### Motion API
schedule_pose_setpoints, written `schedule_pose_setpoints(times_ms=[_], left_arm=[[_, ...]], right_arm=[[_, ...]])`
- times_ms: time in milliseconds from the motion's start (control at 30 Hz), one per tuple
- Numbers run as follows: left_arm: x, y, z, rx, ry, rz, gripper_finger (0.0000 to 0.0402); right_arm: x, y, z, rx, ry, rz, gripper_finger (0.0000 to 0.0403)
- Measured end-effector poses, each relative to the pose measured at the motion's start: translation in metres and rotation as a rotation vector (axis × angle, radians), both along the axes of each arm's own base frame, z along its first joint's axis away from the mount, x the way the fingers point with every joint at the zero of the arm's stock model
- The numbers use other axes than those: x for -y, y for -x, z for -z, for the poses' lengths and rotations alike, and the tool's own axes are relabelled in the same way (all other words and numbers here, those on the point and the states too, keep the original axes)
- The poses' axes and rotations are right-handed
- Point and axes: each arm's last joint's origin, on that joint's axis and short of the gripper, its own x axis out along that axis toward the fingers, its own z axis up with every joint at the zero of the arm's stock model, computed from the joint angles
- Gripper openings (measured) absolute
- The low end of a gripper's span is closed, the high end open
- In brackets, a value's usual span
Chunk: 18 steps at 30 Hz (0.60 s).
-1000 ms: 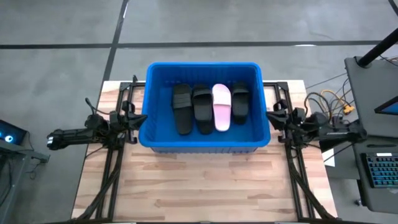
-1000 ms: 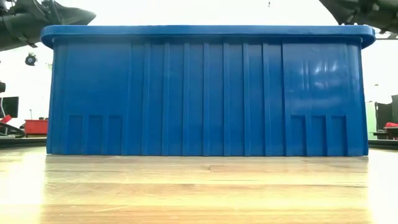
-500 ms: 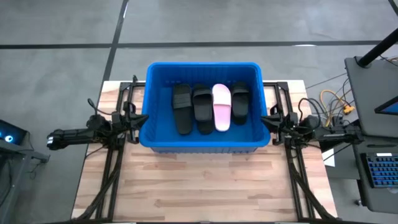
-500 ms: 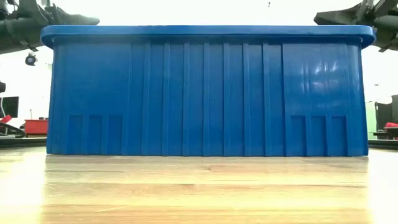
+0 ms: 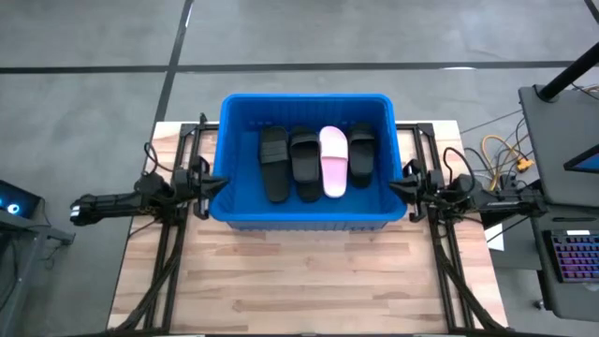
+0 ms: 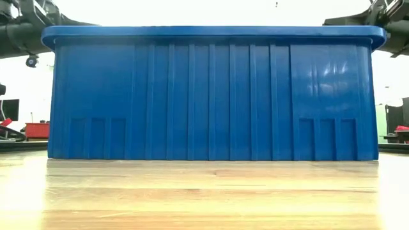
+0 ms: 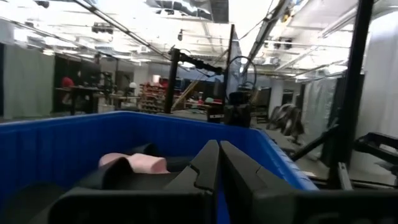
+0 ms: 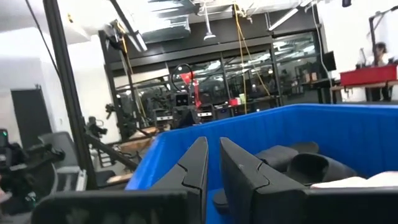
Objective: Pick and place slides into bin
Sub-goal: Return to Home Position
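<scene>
The left claw [image 5: 216,182] sits level at the left short side of the large rectangular bright blue plastic bin [image 5: 304,97], its tips right at the thick rim. In the left wrist view its two dark fingers [image 7: 208,163] lie together with barely a slit between them: drawn narrow, holding nothing. The right claw [image 5: 394,184] mirrors it at the opposite short side, tips likewise at the rim. The right wrist view shows its fingers [image 8: 239,167] nearly together with only a thin gap, and nothing sits between them. Both dark arms stretch away from the bin toward the side edges of the surface. In the low view they show as dark shapes at the two top corners, level with the rim.

Inside the bin four slides lie side by side in one row, all lengthwise. A matte black open-toe slide [image 5: 272,165] is nearest the left claw, with a second black slide [image 5: 304,167] close against it. Next comes a pale pink-white slide [image 5: 333,161], and a third black slide [image 5: 361,155] is nearest the right claw.

The bin stands on the pale wooden plank surface [image 5: 299,281], between the two arms, with a bare stretch of wood between it and the low camera — there its ribbed wall fills most of the view. Black metal rails [image 5: 168,262] run along the surface on either side. Off the right edge stand a dark desk with a keyboard [image 5: 573,255] and a tangle of yellow cables [image 5: 496,150].
</scene>
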Motion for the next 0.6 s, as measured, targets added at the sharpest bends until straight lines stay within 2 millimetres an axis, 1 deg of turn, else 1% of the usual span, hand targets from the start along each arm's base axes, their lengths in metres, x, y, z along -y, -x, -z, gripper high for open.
schedule_pose_setpoints(times_ms=[200,433,600], left_arm=[[0.0003,-0.0001,0.0000,-0.001,-0.006,0.008,0.0000],[0.0003,-0.0001,0.0000,-0.002,-0.005,0.007,0.0000],[0.0002,-0.0001,0.0000,-0.002,-0.004,0.005,0.0000]], right_arm=[[0.0000,-0.0002,0.0003,-0.013,0.087,0.028,0.0033],[0.0002,-0.0002,0.0004,-0.008,0.049,0.021,0.0033],[0.0001,-0.0002,0.0004,-0.009,0.064,0.025,0.0033]])
